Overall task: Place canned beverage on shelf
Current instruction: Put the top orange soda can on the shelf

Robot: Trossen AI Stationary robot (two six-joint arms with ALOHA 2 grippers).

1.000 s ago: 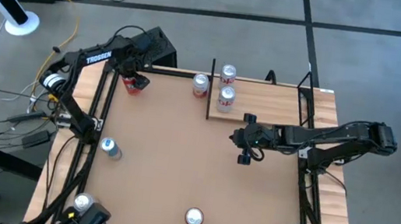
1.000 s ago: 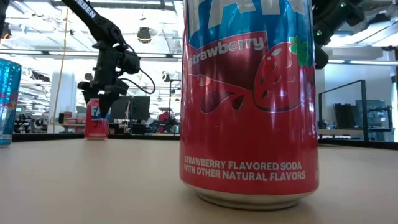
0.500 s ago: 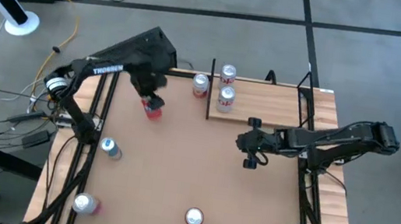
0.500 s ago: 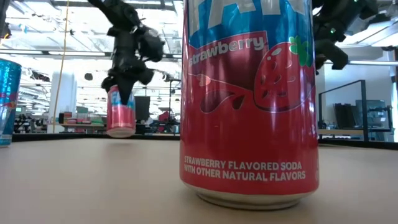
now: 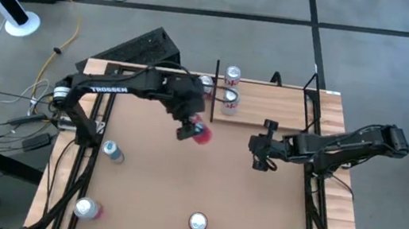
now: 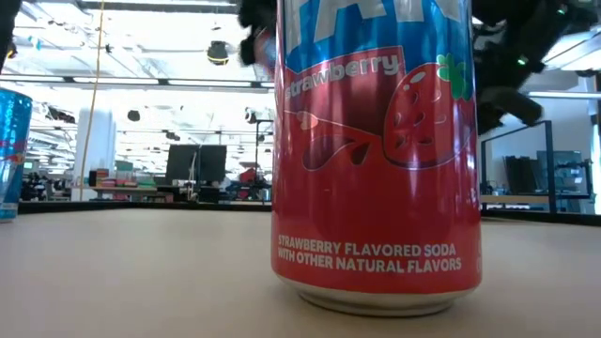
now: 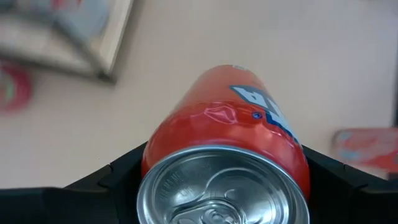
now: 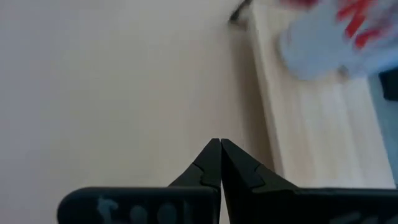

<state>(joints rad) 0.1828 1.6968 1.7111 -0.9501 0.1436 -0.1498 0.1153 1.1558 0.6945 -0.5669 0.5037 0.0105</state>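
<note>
Since a moment ago, the left hand (image 5: 191, 131) has swung from the far-left corner of the counter (image 5: 154, 188) toward its middle, carrying the red can (image 5: 201, 132), its fingers closed around the can's sides above the counter near the shelf (image 5: 269, 108). Two cans (image 5: 229, 96) stand on the shelf's left end. Beside the shelf's near edge, the right hand (image 5: 263, 156) hovers with fingers pinched together, holding nothing.

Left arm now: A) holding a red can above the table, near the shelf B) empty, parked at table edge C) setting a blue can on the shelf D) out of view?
A: the left gripper has its fingers clamped on the red can, just short of the shelf.
</note>
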